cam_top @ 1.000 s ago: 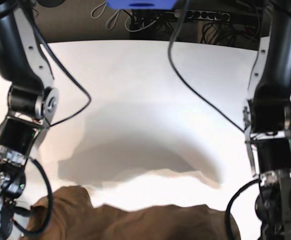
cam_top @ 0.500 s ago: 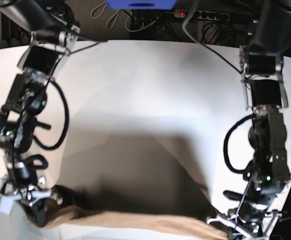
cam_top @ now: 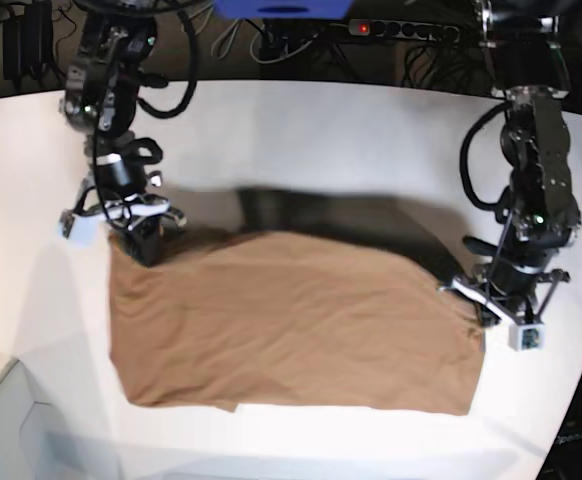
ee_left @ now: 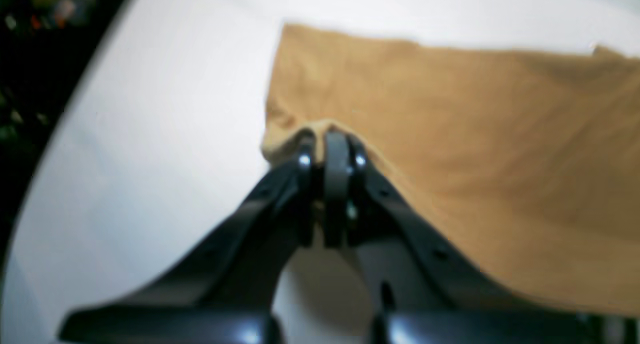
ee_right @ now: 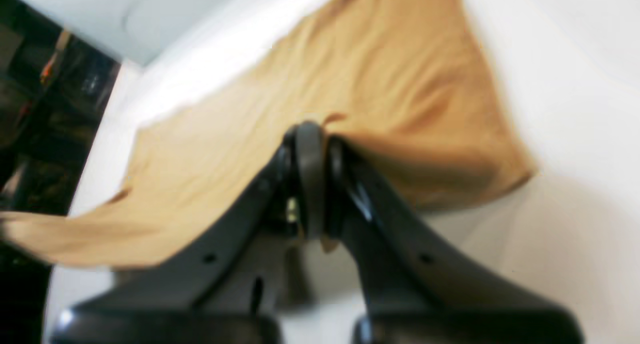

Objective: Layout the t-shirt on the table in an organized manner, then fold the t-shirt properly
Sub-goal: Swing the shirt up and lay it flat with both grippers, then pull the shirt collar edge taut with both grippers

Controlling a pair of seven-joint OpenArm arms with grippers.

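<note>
we see the t-shirt (cam_top: 291,320) spread mostly flat across the middle of the white table (cam_top: 301,130), its near edge close to the table's front. the left gripper (cam_top: 491,305) is clenched on the shirt's edge, and the right gripper (cam_top: 141,238) pinches a far corner. cables (cam_top: 411,45) crowd behind the table.

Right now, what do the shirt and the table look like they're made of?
Shirt: soft brown knit fabric, probably cotton jersey, matte; it drapes, wrinkles, and bunches where each claw pinches it.
Table: hard, smooth white surface, matte to faintly satin; it shows soft shadows and no grain, so laminate or painted board. Which one, I cannot tell.
</note>
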